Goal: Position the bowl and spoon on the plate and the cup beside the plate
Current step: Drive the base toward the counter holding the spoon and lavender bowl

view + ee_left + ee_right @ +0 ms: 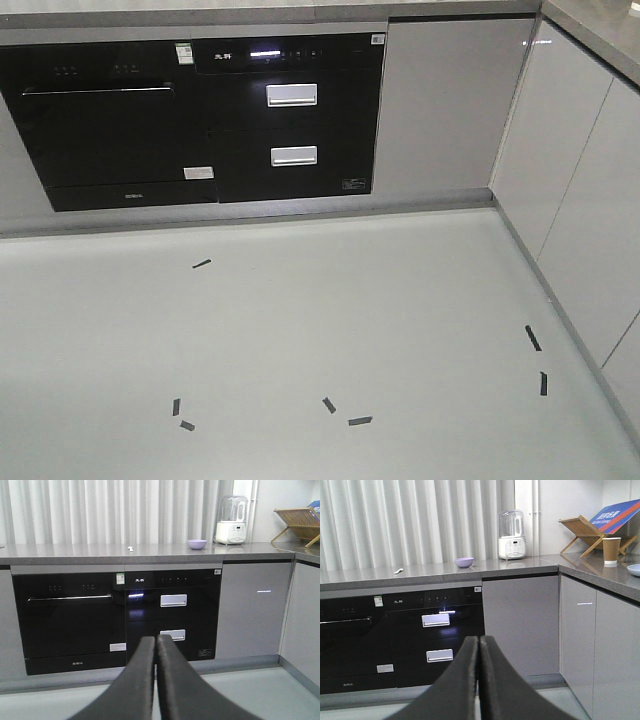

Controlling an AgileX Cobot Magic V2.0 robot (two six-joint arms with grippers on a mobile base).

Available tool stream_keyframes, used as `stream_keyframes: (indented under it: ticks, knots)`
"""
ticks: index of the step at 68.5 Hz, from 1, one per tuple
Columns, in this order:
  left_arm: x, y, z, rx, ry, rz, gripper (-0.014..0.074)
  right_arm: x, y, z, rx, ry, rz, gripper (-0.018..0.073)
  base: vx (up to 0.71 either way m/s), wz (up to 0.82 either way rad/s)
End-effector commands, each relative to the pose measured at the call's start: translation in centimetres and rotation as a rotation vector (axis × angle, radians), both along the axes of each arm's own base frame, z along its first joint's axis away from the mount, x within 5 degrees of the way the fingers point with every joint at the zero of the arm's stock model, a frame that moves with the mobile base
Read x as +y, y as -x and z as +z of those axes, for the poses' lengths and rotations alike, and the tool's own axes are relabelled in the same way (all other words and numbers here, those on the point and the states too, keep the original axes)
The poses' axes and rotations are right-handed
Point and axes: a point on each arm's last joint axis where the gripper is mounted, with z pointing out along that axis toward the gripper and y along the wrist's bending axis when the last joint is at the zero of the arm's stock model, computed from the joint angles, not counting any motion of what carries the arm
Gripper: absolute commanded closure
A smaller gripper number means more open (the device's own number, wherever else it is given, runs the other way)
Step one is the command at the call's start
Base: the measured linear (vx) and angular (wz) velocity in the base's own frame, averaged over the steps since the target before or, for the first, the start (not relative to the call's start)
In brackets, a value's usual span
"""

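Holds nothing in left hand [156, 640] or right hand [479, 640], both pinched closed, higher than the counter [520, 567]. Finds bowl [464, 562] and spoon [398, 571] well apart from cup [611, 550] and plate [635, 570] round the corner. Risks tipping the tall cup on a long reach.

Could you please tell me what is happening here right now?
Nothing is being handled yet. The left pincer and the right pincer are both shut and empty, facing the back counter. The bowl and the spoon lie apart on it. The cup and the plate stand on the side counter to the right. Nothing is arranged yet.
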Motion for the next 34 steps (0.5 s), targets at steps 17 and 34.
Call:
stream_keyframes:
  ticks: [17,34]
  knots:
    - [0.01,0.28,1.39,-0.110,0.012,0.001,0.0603,-0.07,0.13,0.47,-0.079,0.004,-0.010,0.0570,0.00,0.00]
    - [0.01,0.28,1.39,-0.110,0.012,0.001,0.0603,-0.07,0.13,0.47,-0.079,0.004,-0.010,0.0570,0.00,0.00]
